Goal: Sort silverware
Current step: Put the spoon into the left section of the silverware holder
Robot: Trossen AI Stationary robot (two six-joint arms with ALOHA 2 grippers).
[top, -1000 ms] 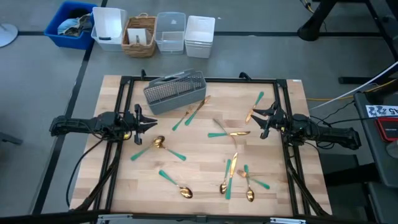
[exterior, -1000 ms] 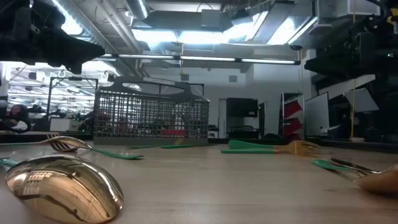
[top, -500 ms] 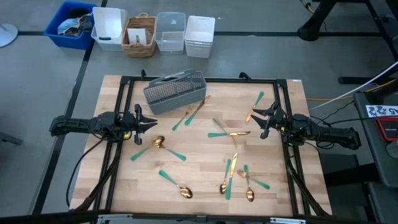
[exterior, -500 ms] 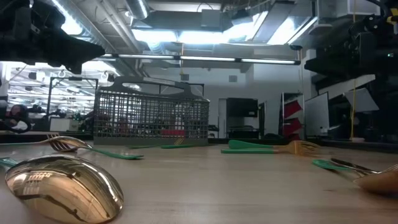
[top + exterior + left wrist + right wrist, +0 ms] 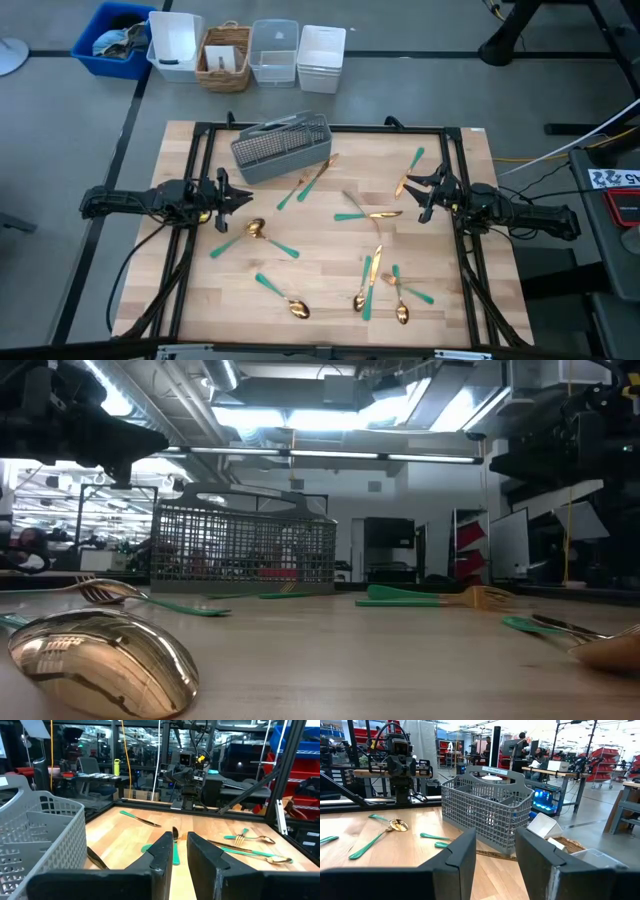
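Observation:
The silverware lies scattered flat on the wooden table: a gold spoon near the left gripper, another spoon by the near edge, a knife, a fork at the middle, and two pieces beside the grey mesh caddy. One teal-handled piece lies close to the right gripper. My left gripper hovers at the table's left side, its fingers a narrow gap apart. My right gripper hovers at the right side, open. Both point toward the middle and hold nothing.
Black frame rails run along the table's edges. Beyond the far edge stand a blue bin, a white container, a wicker basket and a clear and a white tub. The caddy stands on the table's far left part.

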